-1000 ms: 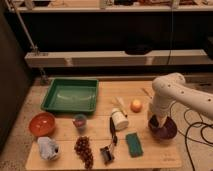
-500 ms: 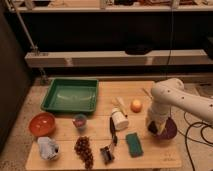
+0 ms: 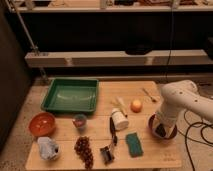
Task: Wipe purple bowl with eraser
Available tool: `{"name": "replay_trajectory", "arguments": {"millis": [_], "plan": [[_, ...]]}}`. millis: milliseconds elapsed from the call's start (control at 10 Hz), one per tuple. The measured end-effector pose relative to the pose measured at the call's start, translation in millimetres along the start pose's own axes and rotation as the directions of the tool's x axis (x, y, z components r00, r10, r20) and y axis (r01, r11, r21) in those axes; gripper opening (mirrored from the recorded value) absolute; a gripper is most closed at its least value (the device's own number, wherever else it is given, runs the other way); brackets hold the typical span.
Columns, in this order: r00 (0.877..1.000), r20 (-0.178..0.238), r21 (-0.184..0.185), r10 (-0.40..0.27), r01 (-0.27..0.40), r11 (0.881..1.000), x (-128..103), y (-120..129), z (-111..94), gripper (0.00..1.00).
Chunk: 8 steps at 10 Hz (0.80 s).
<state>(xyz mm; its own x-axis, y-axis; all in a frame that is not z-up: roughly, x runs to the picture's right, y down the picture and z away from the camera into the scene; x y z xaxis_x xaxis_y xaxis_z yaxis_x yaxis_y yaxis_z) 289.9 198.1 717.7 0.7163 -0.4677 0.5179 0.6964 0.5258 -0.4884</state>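
The purple bowl (image 3: 168, 136) sits near the right edge of the wooden table (image 3: 150, 157). Only its front, left and right rim show, because my white arm (image 3: 177, 100) reaches down over it. My gripper (image 3: 161, 129) points down above the bowl. A small dark block (image 3: 161, 132) shows at its tip against the bowl's inside. I cannot tell whether this block is the eraser.
A green tray (image 3: 70, 95) stands at the back left and an orange-red bowl (image 3: 42, 124) at the left. Also here are a small cup (image 3: 79, 121), grapes (image 3: 84, 150), a white crumpled bag (image 3: 48, 148), a white bottle (image 3: 119, 120), an orange (image 3: 136, 105), a green sponge (image 3: 133, 144), a black tool (image 3: 107, 150) and a spoon (image 3: 148, 94).
The gripper shifted a little over the bowl. The bowl and the other objects have not moved.
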Motion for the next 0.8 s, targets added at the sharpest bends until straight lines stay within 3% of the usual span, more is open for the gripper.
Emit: {"name": "replay_trajectory", "arguments": {"millis": [400, 800], "plan": [[0.999, -0.016, -0.003, 0.043, -0.043, 0.999, 23.6, 4.4, 2.7, 0.0], [0.999, -0.008, -0.007, 0.032, -0.032, 0.999, 29.7, -14.9, 18.6, 0.0]]}}
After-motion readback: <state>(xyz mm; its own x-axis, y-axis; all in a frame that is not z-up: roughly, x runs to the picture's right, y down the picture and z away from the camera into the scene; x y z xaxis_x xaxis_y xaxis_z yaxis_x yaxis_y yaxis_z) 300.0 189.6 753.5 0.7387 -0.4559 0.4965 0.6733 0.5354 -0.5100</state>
